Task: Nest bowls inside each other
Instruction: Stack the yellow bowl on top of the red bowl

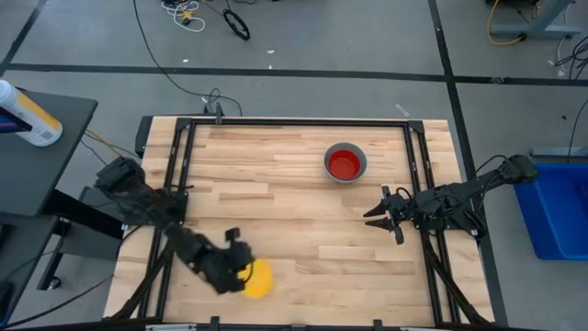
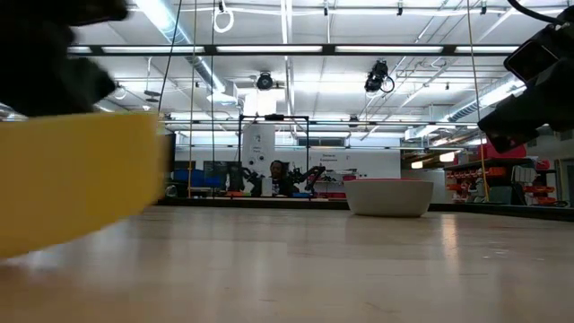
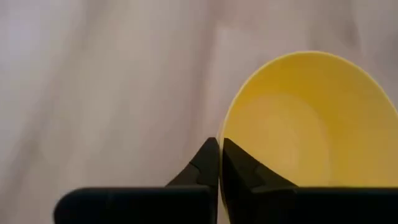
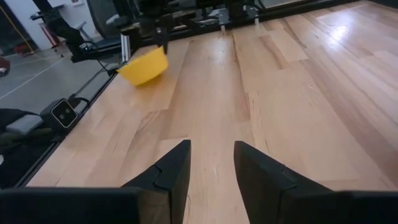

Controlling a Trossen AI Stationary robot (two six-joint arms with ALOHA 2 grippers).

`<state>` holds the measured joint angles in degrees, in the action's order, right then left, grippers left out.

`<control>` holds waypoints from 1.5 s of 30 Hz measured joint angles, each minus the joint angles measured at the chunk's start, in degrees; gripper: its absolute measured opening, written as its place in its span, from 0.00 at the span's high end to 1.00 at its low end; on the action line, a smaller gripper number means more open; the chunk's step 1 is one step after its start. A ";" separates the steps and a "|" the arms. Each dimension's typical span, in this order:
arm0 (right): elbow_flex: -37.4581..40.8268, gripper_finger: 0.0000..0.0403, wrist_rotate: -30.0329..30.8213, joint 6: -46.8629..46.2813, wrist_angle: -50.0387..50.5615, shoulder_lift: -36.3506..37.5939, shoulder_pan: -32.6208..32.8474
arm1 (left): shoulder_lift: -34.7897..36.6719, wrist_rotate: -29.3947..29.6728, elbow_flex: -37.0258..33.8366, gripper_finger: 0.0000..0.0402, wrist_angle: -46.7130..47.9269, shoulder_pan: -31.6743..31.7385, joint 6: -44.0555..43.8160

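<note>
A yellow bowl [image 1: 260, 279] is near the table's front edge, left of the middle, and fills the left of the low view [image 2: 76, 179]. My left gripper [image 1: 241, 268] is shut on its rim. A red bowl [image 1: 344, 165] sits nested inside a grey bowl [image 1: 361, 170] at the far right of the middle; the grey bowl [image 2: 388, 198] rests on its base. My right gripper [image 1: 377, 214] waits open over the right side of the table, with nothing between its fingers [image 4: 211, 163]. My left gripper pinches the yellow bowl's rim [image 3: 221, 132] between its two fingers, one finger [image 3: 239, 168] inside the bowl and the other [image 3: 205, 163] outside the wall. The fingers slant down at it from the table's left. The bowl [image 4: 144, 66] sits tilted in the hold; whether its base is clear of the table does not show.
Bare wooden tabletop [image 1: 294, 221] lies between the yellow bowl and the nested pair. Black frame rails [image 1: 184, 165] run along the table's left, right and far sides. The room beyond holds shelves and equipment.
</note>
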<state>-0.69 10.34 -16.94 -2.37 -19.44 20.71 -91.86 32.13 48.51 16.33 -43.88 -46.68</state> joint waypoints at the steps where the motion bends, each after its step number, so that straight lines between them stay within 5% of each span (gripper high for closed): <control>1: 0.01 0.68 0.00 0.15 0.01 0.00 0.00 | -0.02 1.27 0.00 0.99 -1.52 2.02 2.91; 6: 0.02 0.68 0.01 0.86 0.00 0.00 0.00 | 0.08 3.54 -1.86 0.99 -16.30 15.76 22.68; 13: 0.00 0.68 0.01 0.91 0.00 0.00 0.00 | 0.00 -19.48 -3.99 0.99 -47.17 41.32 43.89; 19: 0.02 0.68 0.01 1.74 0.41 0.01 0.00 | -0.96 -33.97 2.12 0.99 -49.01 57.82 45.24; 24: 0.00 0.67 0.06 2.86 0.39 0.00 0.00 | -9.00 -41.08 16.01 0.99 -36.66 63.45 45.43; 29: 0.01 0.68 -0.01 2.88 0.39 0.02 0.00 | -21.56 -41.69 35.64 0.99 -17.94 64.43 48.63; 36: 0.02 0.68 -1.45 2.83 0.45 0.02 0.00 | -35.73 -42.50 58.98 0.99 -4.00 64.51 51.92; 45: 0.02 0.67 -3.60 1.39 0.90 0.02 0.00 | -47.64 -42.78 74.08 0.99 8.42 66.73 50.10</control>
<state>-0.67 6.73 -15.55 -1.48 -19.42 20.71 -139.50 -10.65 122.59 24.75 22.85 3.43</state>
